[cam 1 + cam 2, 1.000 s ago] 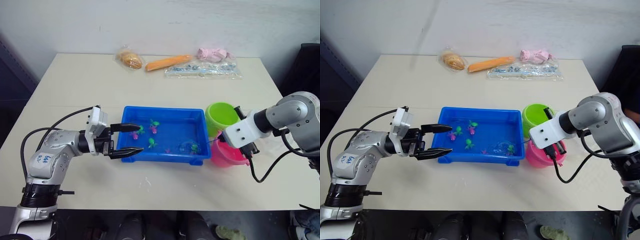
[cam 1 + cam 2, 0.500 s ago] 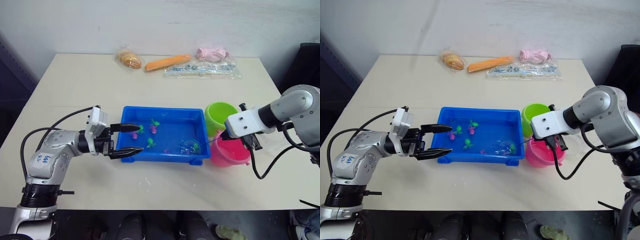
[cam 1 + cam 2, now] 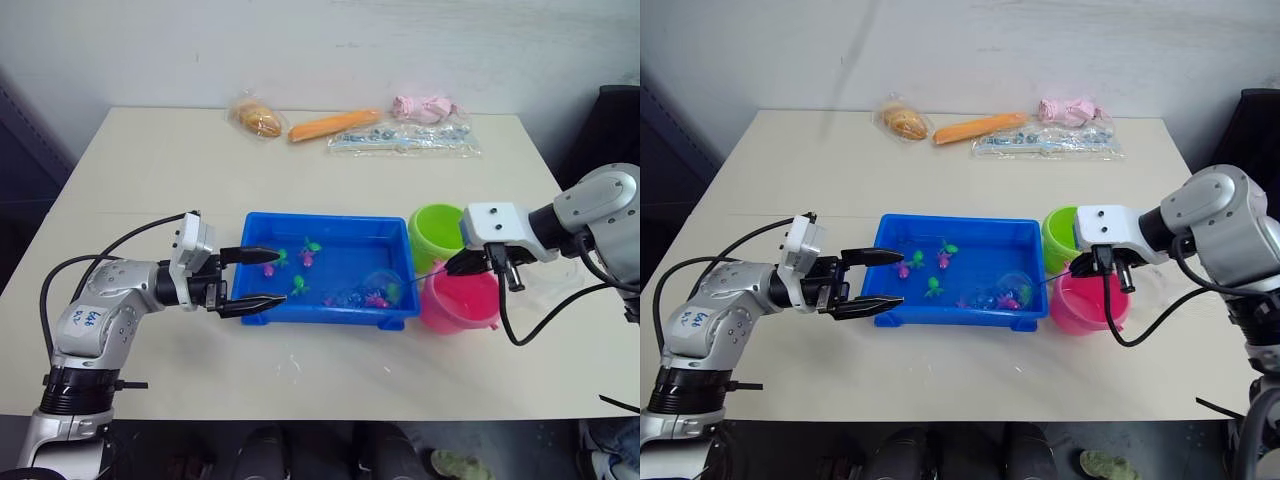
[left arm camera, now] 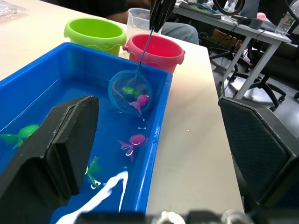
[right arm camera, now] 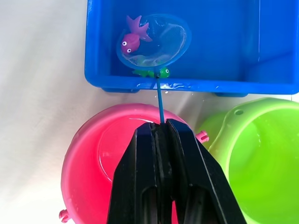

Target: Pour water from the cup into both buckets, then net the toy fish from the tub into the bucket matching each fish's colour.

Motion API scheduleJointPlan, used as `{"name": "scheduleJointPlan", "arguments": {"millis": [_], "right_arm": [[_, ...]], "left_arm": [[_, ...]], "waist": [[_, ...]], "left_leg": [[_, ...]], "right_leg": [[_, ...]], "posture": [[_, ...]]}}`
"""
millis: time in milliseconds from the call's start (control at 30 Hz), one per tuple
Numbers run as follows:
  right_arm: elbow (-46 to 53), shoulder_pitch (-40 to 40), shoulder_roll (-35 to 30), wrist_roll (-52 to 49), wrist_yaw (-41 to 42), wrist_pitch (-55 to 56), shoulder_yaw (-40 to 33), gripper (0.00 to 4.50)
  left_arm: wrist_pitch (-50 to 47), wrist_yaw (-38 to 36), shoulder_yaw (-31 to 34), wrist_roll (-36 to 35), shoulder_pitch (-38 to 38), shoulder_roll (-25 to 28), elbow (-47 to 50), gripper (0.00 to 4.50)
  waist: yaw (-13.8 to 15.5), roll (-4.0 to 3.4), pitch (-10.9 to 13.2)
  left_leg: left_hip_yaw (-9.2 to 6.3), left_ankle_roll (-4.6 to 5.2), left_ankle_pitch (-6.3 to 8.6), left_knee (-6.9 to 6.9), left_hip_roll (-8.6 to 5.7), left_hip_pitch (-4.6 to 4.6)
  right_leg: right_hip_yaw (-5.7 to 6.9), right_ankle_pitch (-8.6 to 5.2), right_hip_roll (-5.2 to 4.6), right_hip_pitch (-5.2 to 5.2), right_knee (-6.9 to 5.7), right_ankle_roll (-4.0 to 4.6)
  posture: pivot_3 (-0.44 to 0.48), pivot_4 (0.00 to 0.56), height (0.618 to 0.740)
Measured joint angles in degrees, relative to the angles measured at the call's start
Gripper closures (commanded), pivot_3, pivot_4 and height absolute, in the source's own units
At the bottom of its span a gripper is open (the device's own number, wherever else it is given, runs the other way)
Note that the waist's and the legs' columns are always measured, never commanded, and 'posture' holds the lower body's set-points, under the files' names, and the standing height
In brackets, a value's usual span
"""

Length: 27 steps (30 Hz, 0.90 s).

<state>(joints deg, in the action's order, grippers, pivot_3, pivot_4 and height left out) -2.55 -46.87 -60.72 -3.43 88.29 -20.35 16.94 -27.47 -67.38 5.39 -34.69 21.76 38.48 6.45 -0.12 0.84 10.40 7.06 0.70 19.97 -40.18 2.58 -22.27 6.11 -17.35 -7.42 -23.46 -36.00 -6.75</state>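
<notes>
- The right gripper point(image 5: 161, 135) is clamped tight on the thin dark stick of the net point(image 5: 154, 45); in the left eye view it sits at centre right, over the pink bucket point(image 3: 460, 300).
- The net's hoop lies at the tub's point(image 3: 262, 222) right end, low in the blue tray, with a pink fish point(image 5: 132, 39) resting on the mesh near the rim and a green fish point(image 5: 150, 73) just beside the hoop's edge, seemingly under or outside it.
- The left gripper point(image 3: 252, 278) stands wide, its two fingers straddling the tub's left rim, holding nothing.
- More fish point(image 3: 300, 285) lie in the tub's middle and left; the green bucket point(image 3: 442, 232) stands behind the pink one, right of the tub, and the two look to be touching.
- The clear cup point(image 4: 139, 17) stands behind the buckets in the left wrist view.
- Risk: the pink fish sits close to the hoop's rim, so a tilted or quick lift could roll it back into the water.
- Risk: the green fish could ride up with the hoop and drop into the pink bucket, the wrong colour.
- Risk: the stick is thin and held at its far end, so it could swivel in the grip and spill the catch onto the worktop point(image 3: 150, 170).
- Writing: a handwritten mark on the left arm's grey shell, too small to read; no brand is legible.
</notes>
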Motion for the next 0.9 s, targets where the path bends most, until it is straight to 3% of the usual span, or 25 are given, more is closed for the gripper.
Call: {"name": "scheduleJointPlan", "arguments": {"millis": [533,700,900], "right_arm": [[3.17,1.51,-1.98,-10.35,-2.27,-16.15,-11.17,4.50],[8.48,12.06,-4.68,-16.30,-5.28,-23.17,-21.82,4.50],[16.59,31.13,-5.69,-18.92,-9.90,-27.39,-43.46,4.50]], "left_arm": [[0.11,-1.09,0.10,0.01,0.20,0.94,-0.48,0.09],[0.09,-2.22,-0.31,0.01,2.84,0.76,-2.00,0.09],[-0.07,-3.62,-1.75,0.00,5.69,-0.19,-5.03,0.09]], "waist": [[0.20,-0.01,0.00],[0.40,0.00,0.00],[1.28,-0.02,-0.01]], "left_leg": [[-0.01,0.00,0.00,0.02,0.02,-0.04],[-0.01,0.01,0.01,0.02,-0.03,-0.04],[0.03,0.01,0.00,0.03,-0.04,0.01]], "right_leg": [[0.01,0.00,-0.01,-0.02,0.02,0.00],[0.00,0.02,-0.02,-0.01,0.01,-0.02],[-0.05,0.02,0.03,0.00,0.00,-0.03]], "posture": [[0.000,0.150,0.740],[0.000,0.150,0.740],[0.000,0.150,0.740]]}}
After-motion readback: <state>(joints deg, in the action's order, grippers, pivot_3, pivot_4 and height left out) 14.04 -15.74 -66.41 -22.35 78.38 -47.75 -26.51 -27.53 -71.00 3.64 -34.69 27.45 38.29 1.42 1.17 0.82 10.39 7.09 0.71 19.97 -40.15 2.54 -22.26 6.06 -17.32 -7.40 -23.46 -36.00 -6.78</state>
